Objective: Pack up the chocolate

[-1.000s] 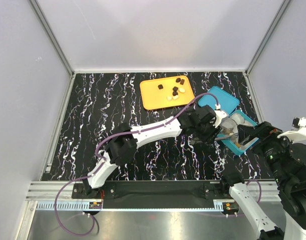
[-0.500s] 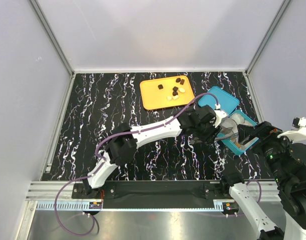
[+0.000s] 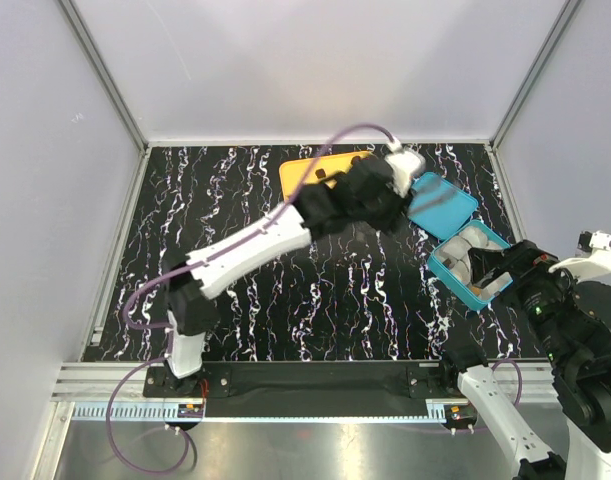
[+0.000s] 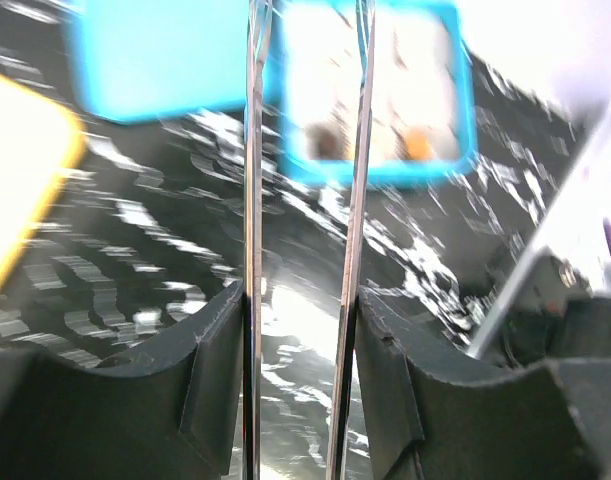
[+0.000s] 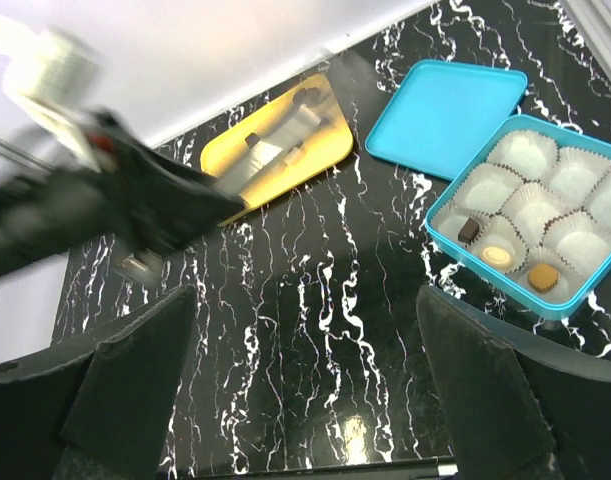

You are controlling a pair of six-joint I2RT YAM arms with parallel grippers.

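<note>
The chocolate shows as three pieces, a dark one (image 5: pixel 469 230), a cream one (image 5: pixel 498 256) and a brown one (image 5: pixel 543 275), lying in paper cups of the open teal box (image 5: pixel 455 262) (image 3: pixel 445 272). Other pieces lie on the orange tray (image 5: pixel 225 155) (image 3: pixel 297 175), mostly hidden by my left arm. My left gripper (image 3: pixel 385 200) (image 4: pixel 300 300) hangs by the tray's right end, shut on metal tweezers (image 4: pixel 252 200) whose tips are blurred. My right gripper (image 5: pixel 305 295) (image 3: pixel 500 275) stands open beside the box, holding nothing.
The teal lid (image 3: pixel 440 200) (image 5: pixel 447 105) lies flat between tray and box. Several paper cups in the box hold nothing. Grey walls and an aluminium frame close in the black marbled table (image 3: pixel 235 240) on three sides.
My left arm has swung from over the teal box back and away to the orange tray, tweezers still in its grip. The right arm has stayed put.
</note>
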